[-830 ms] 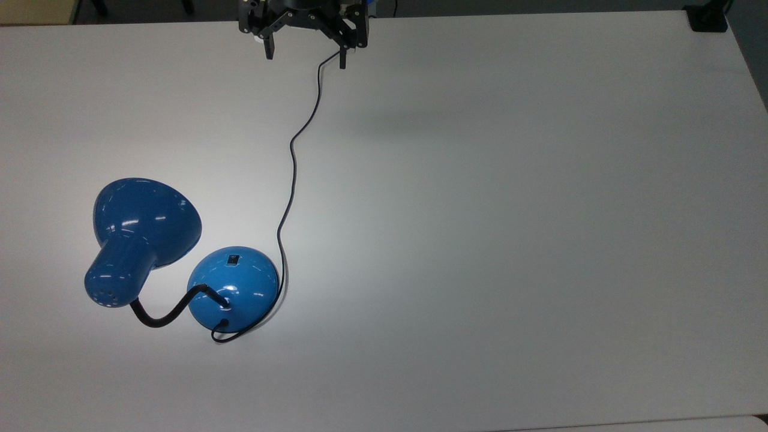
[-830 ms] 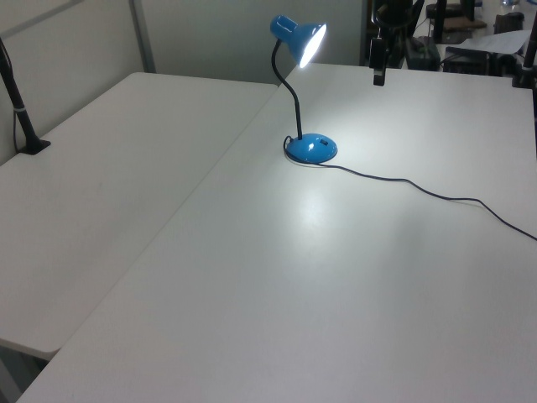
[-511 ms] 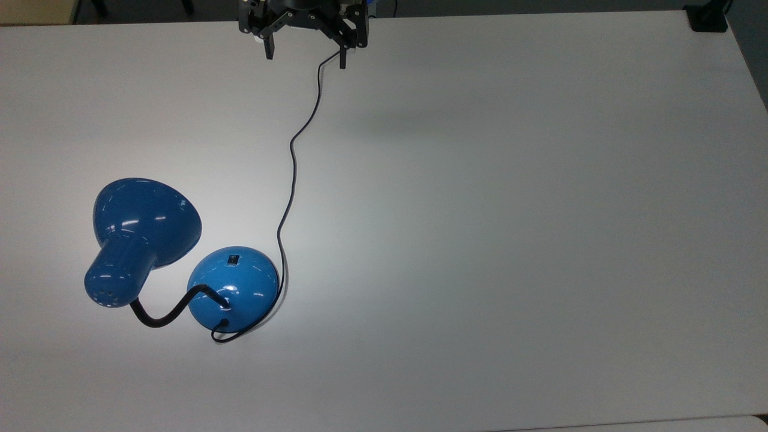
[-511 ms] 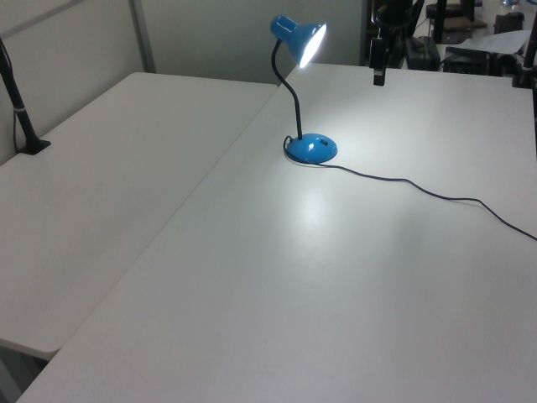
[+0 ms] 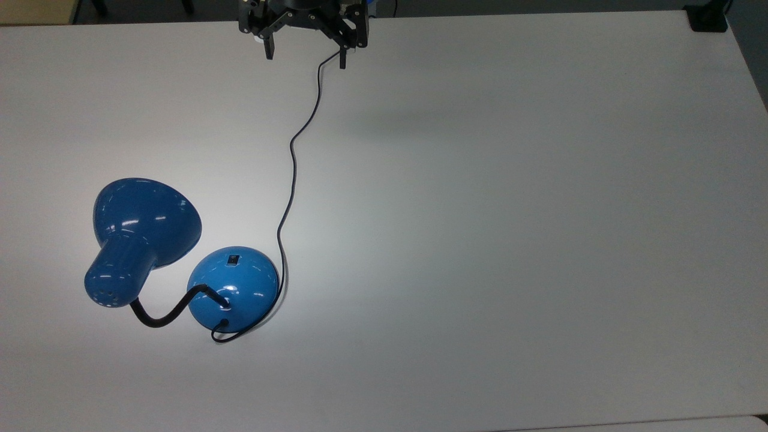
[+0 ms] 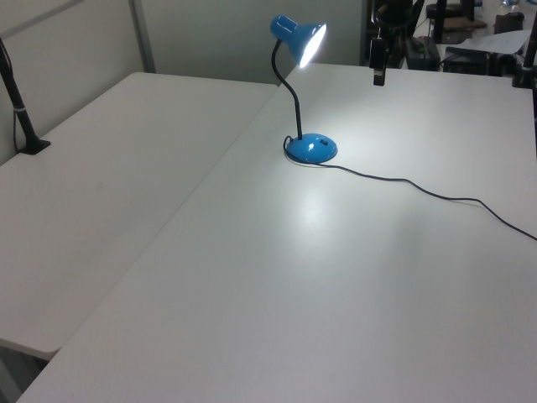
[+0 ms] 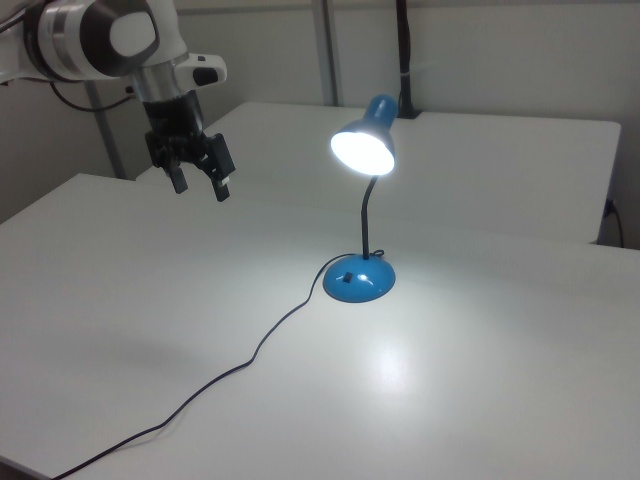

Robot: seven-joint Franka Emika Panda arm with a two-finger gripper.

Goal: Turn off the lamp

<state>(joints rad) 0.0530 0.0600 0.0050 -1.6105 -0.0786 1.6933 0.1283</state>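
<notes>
The blue lamp (image 5: 234, 287) stands on the white table at the top view's lower left, with its bell shade (image 5: 144, 219) bent over on a black neck. It is lit: the shade (image 7: 364, 150) glows and throws a bright patch on the table. A small black switch (image 5: 232, 260) sits on the domed base (image 7: 358, 281). Its thin black cord (image 5: 292, 174) runs up the top view toward the arm. My gripper (image 5: 305, 58) hangs open and empty at the top view's upper edge, high above the table and far from the lamp (image 6: 310, 148). In the right view the gripper (image 7: 201, 187) is at the upper left.
The white table (image 5: 510, 240) stretches wide to the top view's right. A second table (image 6: 101, 176) adjoins it on the left view's left, with a black clamp post (image 6: 21, 117) on it. A black mount (image 5: 707, 19) sits at the top view's upper right corner.
</notes>
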